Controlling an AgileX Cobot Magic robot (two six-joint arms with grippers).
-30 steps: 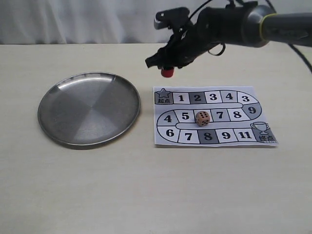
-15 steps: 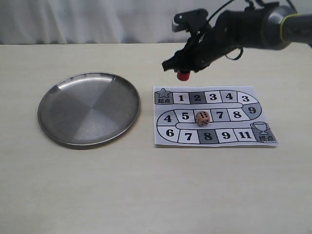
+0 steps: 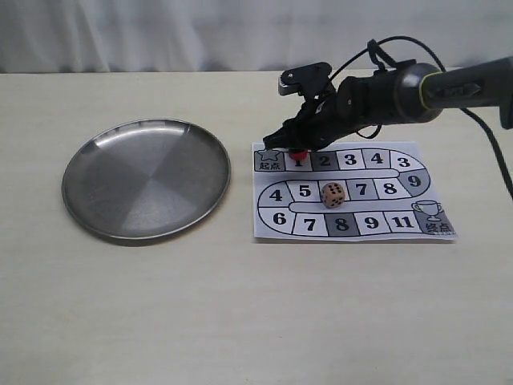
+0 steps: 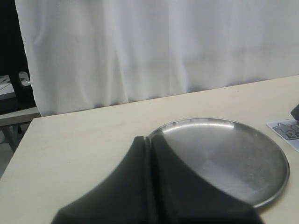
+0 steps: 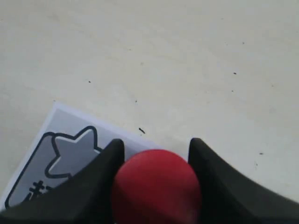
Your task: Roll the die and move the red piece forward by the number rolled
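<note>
Exterior view shows the right gripper reaching in from about 2 o'clock and sitting low over the top row of the game board. Its jaws are clamped on the red piece, which peeks out below them at the square marked 1, just at 3 o'clock of the grey star square. Whether the piece touches the paper cannot be told. From the right wrist view, the two dark fingers press against both sides of the round red top, with the star square's corner beside it.

The die rests on the board's middle row, between the squares marked 5 and 7, at roughly 5 o'clock of the red piece and apart from it. Its side facing the camera shows six pips.

A round metal plate lies on the pale table at 9 o'clock of the board, just beside it. From the left wrist view, the left gripper has its dark fingers pressed together with nothing between them, near the plate's rim.
</note>
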